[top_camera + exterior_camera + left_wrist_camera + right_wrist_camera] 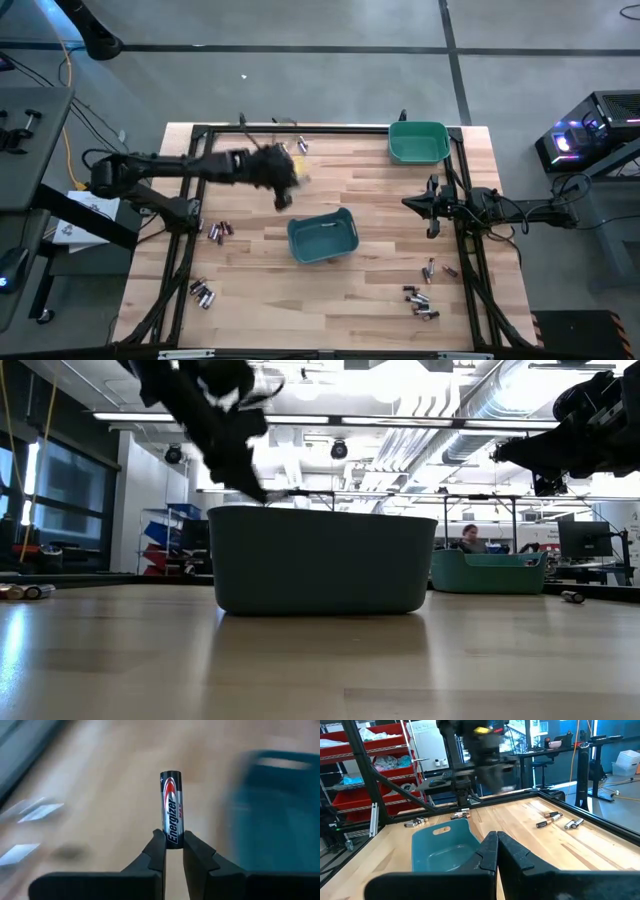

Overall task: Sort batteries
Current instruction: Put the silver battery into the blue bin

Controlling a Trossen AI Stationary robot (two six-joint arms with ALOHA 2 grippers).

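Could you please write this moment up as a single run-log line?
left gripper: shut on Energizer battery, above table near centre teal bin | right gripper: shut, empty, waiting at right edge

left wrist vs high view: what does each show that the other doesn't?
Left wrist only: the left gripper is shut on a black battery, standing upright between its fingers, with a printed label readable.

High view only: the whole layout: a second teal bin at the table's far right corner, loose batteries near the right front, another cluster near the left front, and the right gripper waiting shut over the table's right side.

Both: the wooden table and the middle teal bin, near the left gripper.
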